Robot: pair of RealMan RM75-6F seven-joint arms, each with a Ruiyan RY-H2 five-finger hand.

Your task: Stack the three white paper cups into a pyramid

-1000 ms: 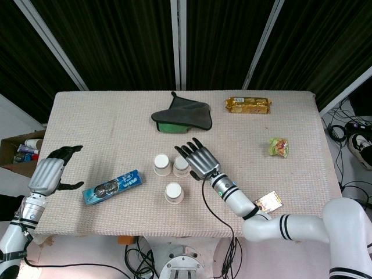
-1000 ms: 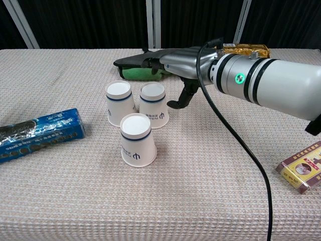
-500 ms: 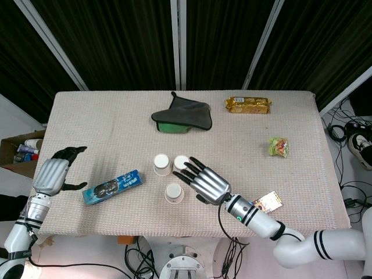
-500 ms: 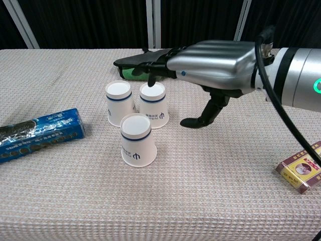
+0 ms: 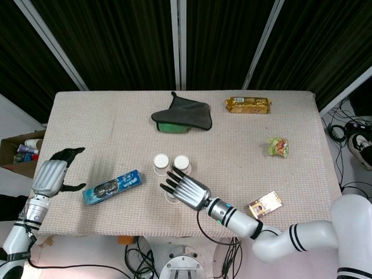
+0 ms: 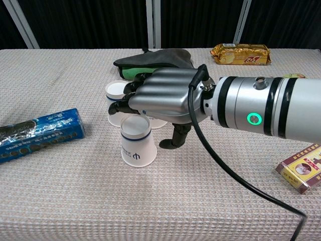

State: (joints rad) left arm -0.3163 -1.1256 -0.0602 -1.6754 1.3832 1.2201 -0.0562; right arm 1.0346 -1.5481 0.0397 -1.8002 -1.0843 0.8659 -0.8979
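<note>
Three white paper cups with a blue band stand upside down at the table's middle. Two sit side by side at the back, the left one (image 5: 161, 163) (image 6: 116, 90) and the right one (image 5: 182, 163) (image 6: 158, 123), which my hand largely hides in the chest view. The third cup (image 6: 136, 145) (image 5: 168, 198) stands in front of them. My right hand (image 5: 185, 189) (image 6: 160, 100) hovers over this front cup, fingers spread and bent down past its top, thumb beside its right wall; no firm grip shows. My left hand (image 5: 52, 174) hangs open at the table's left edge, holding nothing.
A blue cookie pack (image 5: 112, 186) (image 6: 37, 133) lies left of the cups. A dark cloth over something green (image 5: 182, 116) (image 6: 150, 60) lies behind them. A gold snack pack (image 5: 248, 104) (image 6: 239, 53), a green sweet bag (image 5: 278, 146) and a small box (image 5: 264, 204) (image 6: 303, 168) lie to the right.
My right hand has drawn back from beside the back right cup toward the table's front and now covers the front cup, fingers bent down. The cups and my left hand have barely moved.
</note>
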